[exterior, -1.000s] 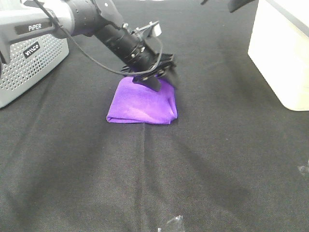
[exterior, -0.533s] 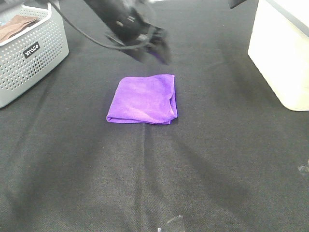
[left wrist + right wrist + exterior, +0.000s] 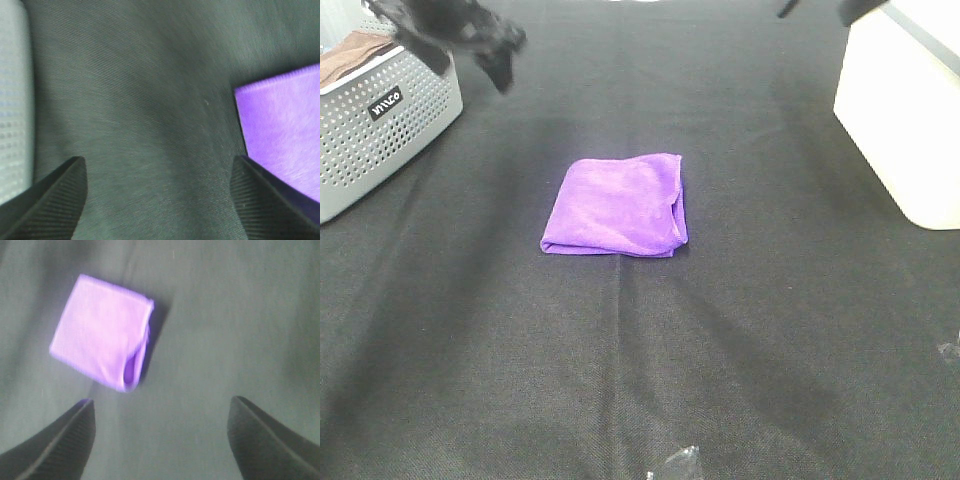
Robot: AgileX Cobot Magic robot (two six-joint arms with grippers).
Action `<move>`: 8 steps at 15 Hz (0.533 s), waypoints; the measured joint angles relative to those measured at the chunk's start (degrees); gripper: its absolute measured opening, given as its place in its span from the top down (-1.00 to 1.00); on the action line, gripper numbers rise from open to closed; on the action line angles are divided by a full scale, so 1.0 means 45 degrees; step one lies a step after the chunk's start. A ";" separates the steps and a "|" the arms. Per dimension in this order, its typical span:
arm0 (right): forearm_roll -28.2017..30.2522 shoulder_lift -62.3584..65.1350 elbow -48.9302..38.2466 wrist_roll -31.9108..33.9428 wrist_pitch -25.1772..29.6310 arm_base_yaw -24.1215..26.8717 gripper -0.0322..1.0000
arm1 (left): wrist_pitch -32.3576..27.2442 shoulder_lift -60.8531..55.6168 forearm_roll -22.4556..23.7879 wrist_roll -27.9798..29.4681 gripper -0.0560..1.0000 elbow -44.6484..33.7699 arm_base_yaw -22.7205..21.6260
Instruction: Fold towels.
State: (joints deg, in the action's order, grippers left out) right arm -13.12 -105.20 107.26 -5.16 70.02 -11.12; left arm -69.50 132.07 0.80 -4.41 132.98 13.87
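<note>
The purple towel (image 3: 616, 206) lies folded into a small square on the black tablecloth, in the middle of the table. It also shows in the left wrist view (image 3: 285, 130) and the right wrist view (image 3: 102, 330). My left gripper (image 3: 470, 45) is open and empty, raised at the far left, well away from the towel and near the grey basket. In the left wrist view its fingertips (image 3: 50, 200) stand wide apart over bare cloth. My right gripper (image 3: 160, 435) is open and empty, high above the table; only a dark bit of it (image 3: 855, 10) shows at the top right.
A grey perforated basket (image 3: 380, 130) with a brown cloth (image 3: 355, 50) in it stands at the far left. A cream box (image 3: 905, 110) stands at the far right. Small clear plastic scraps (image 3: 675, 462) lie at the front edge.
My left gripper let go of the towel's far edge, rose and swung away to the far left by the basket. The towel stays folded and still.
</note>
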 joint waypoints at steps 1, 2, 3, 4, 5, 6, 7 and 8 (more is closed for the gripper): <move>0.0064 0.0637 -0.0573 0.0000 0.0000 0.0000 -0.43 | 0.0000 -0.0471 -0.0178 0.0064 -0.48 -0.0013 -0.0255; 0.0229 0.1337 -0.1235 0.0000 0.0000 0.0000 -0.43 | -0.0013 -0.0993 -0.0357 0.0178 -0.48 -0.0013 -0.0598; 0.0446 0.2114 -0.1986 0.0000 0.0000 0.0000 -0.43 | -0.0013 -0.1604 -0.0407 0.0280 -0.48 -0.0038 -0.1108; 0.0675 0.3069 -0.2725 0.0000 0.0000 0.0000 -0.43 | 0.0013 -0.2445 -0.0458 0.0331 -0.48 -0.0344 -0.1617; 0.0789 0.4138 -0.3450 0.0000 0.0000 0.0000 -0.43 | 0.0038 -0.3501 -0.0535 0.0331 -0.48 -0.1146 -0.2190; 0.0789 0.5220 -0.4265 0.0000 0.0000 0.0000 -0.43 | 0.0038 -0.4635 -0.0688 0.0242 -0.48 -0.2305 -0.2610; 0.0789 0.6392 -0.5246 0.0013 0.0000 0.0000 -0.43 | 0.0038 -0.5895 -0.0764 0.0038 -0.48 -0.3883 -0.2954; 0.0789 0.7589 -0.6150 0.0013 0.0013 0.0000 -0.43 | 0.0025 -0.7436 -0.0828 -0.0115 -0.48 -0.5449 -0.3183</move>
State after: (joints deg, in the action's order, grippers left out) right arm -9.57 -71.05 79.58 -5.10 70.07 -11.12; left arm -69.39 98.61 -2.92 -4.93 108.46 -0.46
